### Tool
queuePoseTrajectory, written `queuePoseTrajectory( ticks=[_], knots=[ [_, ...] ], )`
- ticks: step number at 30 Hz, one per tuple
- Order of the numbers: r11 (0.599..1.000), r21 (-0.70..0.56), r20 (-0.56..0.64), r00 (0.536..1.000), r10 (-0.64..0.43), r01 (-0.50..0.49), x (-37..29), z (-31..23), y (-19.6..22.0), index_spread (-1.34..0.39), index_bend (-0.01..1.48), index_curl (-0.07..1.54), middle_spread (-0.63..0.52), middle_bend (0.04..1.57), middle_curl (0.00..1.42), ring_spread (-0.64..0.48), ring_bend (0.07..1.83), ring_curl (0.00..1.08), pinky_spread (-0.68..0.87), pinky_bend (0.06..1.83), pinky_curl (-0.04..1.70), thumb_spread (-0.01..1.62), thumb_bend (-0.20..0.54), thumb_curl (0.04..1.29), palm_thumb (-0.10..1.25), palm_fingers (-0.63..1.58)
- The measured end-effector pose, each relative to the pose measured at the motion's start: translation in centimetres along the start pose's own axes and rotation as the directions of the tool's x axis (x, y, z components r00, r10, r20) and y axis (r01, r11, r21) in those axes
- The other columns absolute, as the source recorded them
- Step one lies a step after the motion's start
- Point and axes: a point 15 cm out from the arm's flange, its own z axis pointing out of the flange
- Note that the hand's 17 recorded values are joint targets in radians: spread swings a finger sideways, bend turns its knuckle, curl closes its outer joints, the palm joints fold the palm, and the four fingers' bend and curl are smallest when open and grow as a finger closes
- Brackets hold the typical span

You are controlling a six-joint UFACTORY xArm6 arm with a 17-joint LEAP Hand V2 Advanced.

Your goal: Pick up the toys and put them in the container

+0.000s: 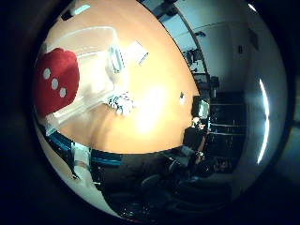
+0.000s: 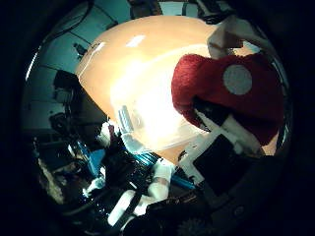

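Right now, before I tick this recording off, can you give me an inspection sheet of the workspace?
Surface: orange table, bare across most of its middle.
Job's things: red plush toy with white dots held close to the palm; clear plastic container on the table; small black and white toy on the table beside the container.
Clutter: white paper or card on the table beyond the container.
Hands: robot hand, fingers curled round the red plush toy.
Cables: left out.
Surroundings: dark chairs and a monitor past the table edge.
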Motion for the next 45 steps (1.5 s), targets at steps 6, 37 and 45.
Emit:
queuePoseTrajectory(
  ticks=[6,37,45],
  knots=[
    [1.0,-0.026,0.009,1.0,-0.006,0.006,-0.3,1.0,-0.5,-0.42,1.15,0.58,-0.31,0.38,0.4,0.08,0.19,0.11,0.4,0.21,0.24,1.09,-0.014,0.34,1.04,0.32],
    [0.989,-0.064,-0.026,0.991,0.133,-0.134,10.4,3.5,4.4,-0.39,0.15,0.24,0.08,0.21,0.34,0.21,0.3,0.25,0.41,0.45,0.31,1.0,-0.027,0.27,0.47,0.01],
    [0.964,-0.079,0.017,0.966,0.257,-0.255,17.6,9.2,10.6,-0.35,0.15,0.25,0.06,0.22,0.34,0.2,0.28,0.25,0.42,0.43,0.31,1.0,-0.026,0.28,0.49,0.05]
  ],
)
